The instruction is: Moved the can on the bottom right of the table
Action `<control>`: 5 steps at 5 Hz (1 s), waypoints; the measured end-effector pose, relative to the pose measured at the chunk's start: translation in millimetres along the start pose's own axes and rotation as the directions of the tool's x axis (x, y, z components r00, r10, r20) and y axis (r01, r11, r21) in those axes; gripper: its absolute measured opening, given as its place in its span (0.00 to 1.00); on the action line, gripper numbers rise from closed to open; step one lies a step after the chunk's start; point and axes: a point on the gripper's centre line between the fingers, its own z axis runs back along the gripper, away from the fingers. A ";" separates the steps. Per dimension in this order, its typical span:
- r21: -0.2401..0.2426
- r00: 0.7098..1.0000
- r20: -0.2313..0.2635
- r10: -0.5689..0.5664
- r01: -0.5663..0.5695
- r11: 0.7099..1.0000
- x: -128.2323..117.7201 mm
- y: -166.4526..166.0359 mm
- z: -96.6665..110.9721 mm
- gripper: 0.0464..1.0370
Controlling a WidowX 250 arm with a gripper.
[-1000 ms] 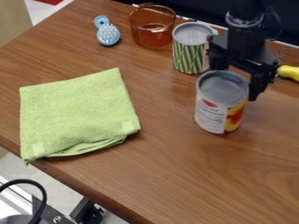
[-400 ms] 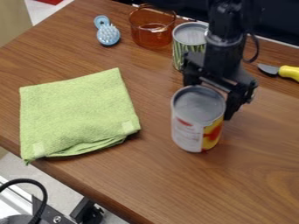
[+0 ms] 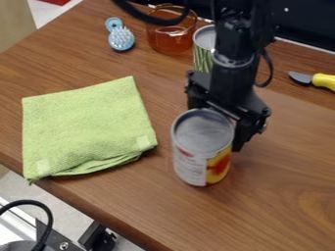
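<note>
The gripper (image 3: 212, 120) hangs over the middle of the table, its fingers on either side of a can (image 3: 202, 149) and shut on it. This can has a grey top and a white, red and yellow label. It stands upright, right of the green cloth, and hides part of the fingers. Whether its base touches the table, I cannot tell.
The folded green cloth (image 3: 88, 128) lies at left on the wooden table (image 3: 275, 196). Behind the arm stands a green-patterned can (image 3: 203, 51), beside an amber glass pot (image 3: 169, 37). A blue brush (image 3: 121, 38) is back left, a yellow-handled knife (image 3: 323, 82) back right.
The gripper and the can between its fingers have moved left and toward the table's front edge. The arm now covers more of the green-patterned can, and the knife's blade has come into sight.
</note>
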 end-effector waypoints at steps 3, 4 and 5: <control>0.010 0.999 0.000 -0.036 0.036 0.999 -24.7 1.2 5.9 0.96; 0.008 0.999 0.008 -0.049 0.048 0.999 -33.2 0.0 7.4 0.96; 0.015 0.998 0.008 -0.061 0.060 0.998 -40.8 0.9 7.0 0.96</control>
